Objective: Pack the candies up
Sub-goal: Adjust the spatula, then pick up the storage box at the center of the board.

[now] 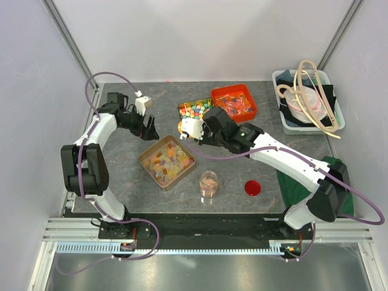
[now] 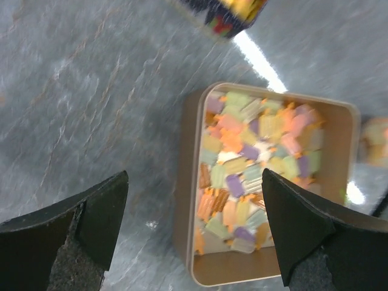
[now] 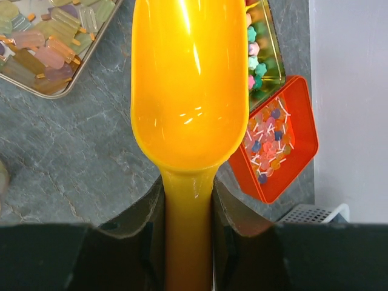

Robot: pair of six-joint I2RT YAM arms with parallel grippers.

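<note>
Your left tool (image 2: 194, 176) gapes at 11 o'clock of the tan tray (image 2: 279, 91), probably metal, holding pastel translucent candies (image 2: 254, 163); your right tool (image 3: 188, 218) clamps a yellow plastic scoop (image 3: 185, 91).

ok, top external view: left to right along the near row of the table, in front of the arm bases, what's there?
tan tray of candies → glass jar → red lid → green cloth
</note>
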